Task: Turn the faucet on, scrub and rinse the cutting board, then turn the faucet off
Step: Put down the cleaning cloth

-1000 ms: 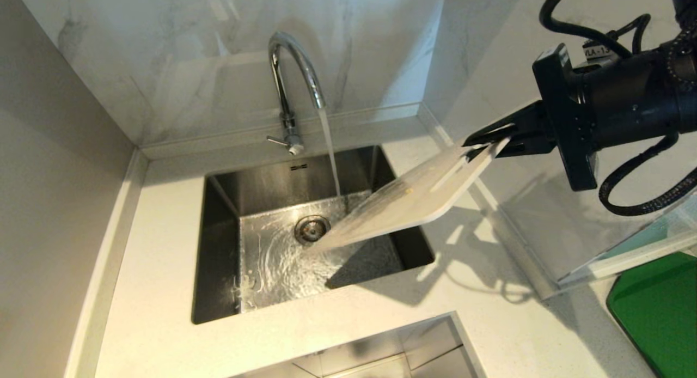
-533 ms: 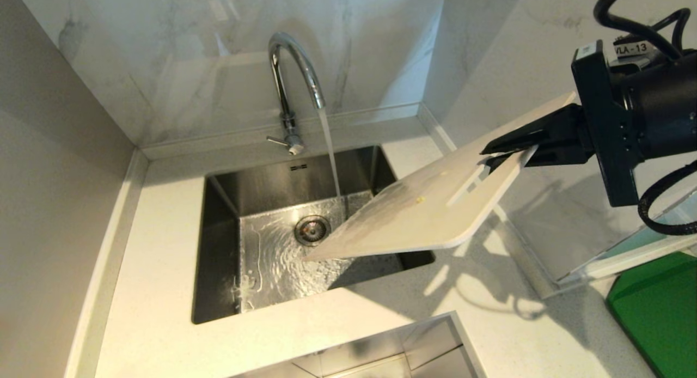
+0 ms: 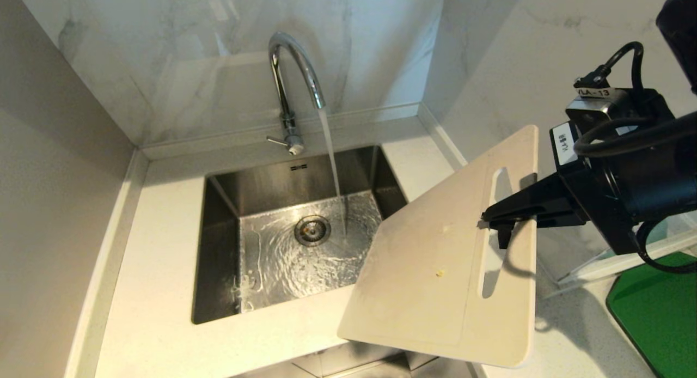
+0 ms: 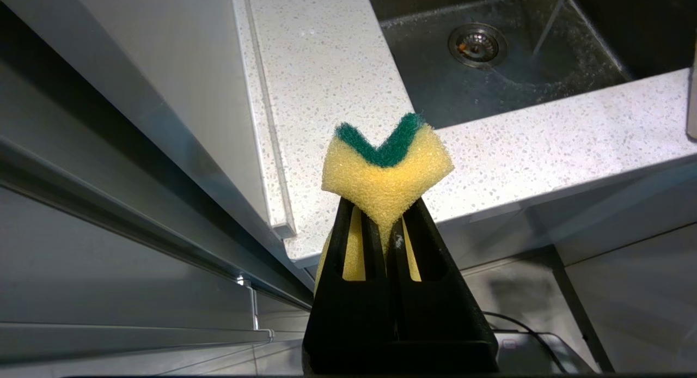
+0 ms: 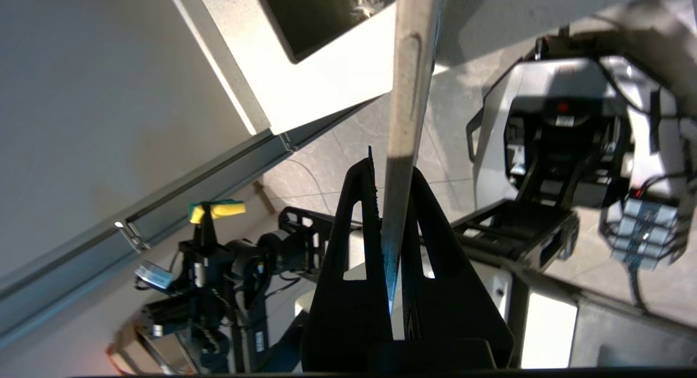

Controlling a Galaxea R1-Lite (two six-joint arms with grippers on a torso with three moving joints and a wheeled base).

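Water runs from the chrome faucet [image 3: 294, 73] into the steel sink [image 3: 218, 242]; its side lever [image 3: 276, 141] points left. My right gripper [image 3: 486, 219] is shut on the cream cutting board [image 3: 430, 269] beside its slot handle. It holds the board in the air at the sink's front right corner, clear of the stream, broad face up, with small yellowish specks on it. The right wrist view shows the board [image 5: 407, 111] edge-on between the right gripper [image 5: 391, 174] fingers. My left gripper [image 4: 384, 209] is shut on a yellow-and-green sponge [image 4: 385, 163], above counter height by the counter's front left corner.
A green board [image 3: 661, 307] lies on the counter at the far right. Marble walls close in behind the sink and to its right. The speckled counter [image 4: 326, 84] runs along the sink's left and front. The robot's base [image 5: 561, 133] stands on the floor below.
My right gripper has pulled the cutting board out of the water stream, toward the front right, and rolled it so its broad face now turns upward. The water keeps running.
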